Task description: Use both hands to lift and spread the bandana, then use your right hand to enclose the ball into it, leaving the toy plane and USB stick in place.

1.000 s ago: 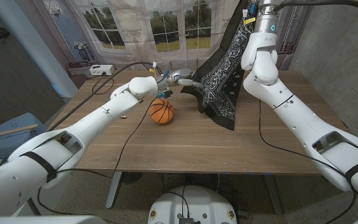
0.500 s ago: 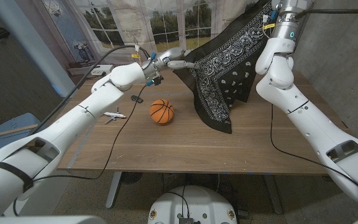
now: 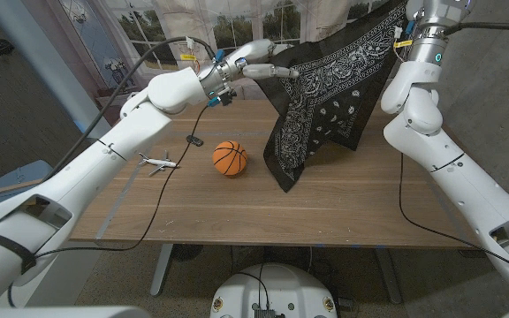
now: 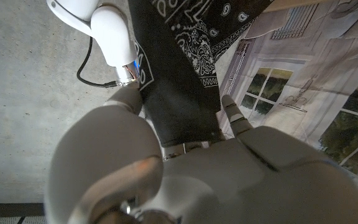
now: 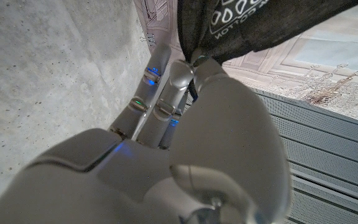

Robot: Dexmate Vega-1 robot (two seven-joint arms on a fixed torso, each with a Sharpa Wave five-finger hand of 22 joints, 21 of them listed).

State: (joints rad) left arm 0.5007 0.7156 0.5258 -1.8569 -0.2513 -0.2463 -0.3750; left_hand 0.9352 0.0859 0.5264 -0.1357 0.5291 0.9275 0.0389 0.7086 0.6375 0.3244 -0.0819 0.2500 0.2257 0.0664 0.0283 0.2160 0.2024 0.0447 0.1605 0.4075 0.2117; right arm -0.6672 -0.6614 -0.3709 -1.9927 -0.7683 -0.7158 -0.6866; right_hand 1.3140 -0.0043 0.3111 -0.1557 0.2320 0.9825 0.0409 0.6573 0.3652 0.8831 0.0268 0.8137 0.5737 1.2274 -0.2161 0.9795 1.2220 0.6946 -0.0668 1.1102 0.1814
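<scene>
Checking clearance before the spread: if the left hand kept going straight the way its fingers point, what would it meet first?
The bandana itself: the left hand already grips its corner, fingers aimed along the cloth toward the right arm. Depth past that is unclear.

Black bandana (image 3: 330, 102) with white paisley print hangs in the air over the far right part of the worktop (image 3: 343, 212), stretched between its two upper corners, lower point dangling just above the wood right of the ball. Left corner held by left robot hand (image 3: 259, 69), right corner up at the top edge, pinched by right robot hand (image 5: 185, 87).

Small orange basketball (image 3: 230, 158) sits on the worktop near centre.

White toy plane (image 3: 155, 162) lies left of ball.

Small dark USB stick (image 3: 193, 140) lies farther back, between plane and ball.
</scene>
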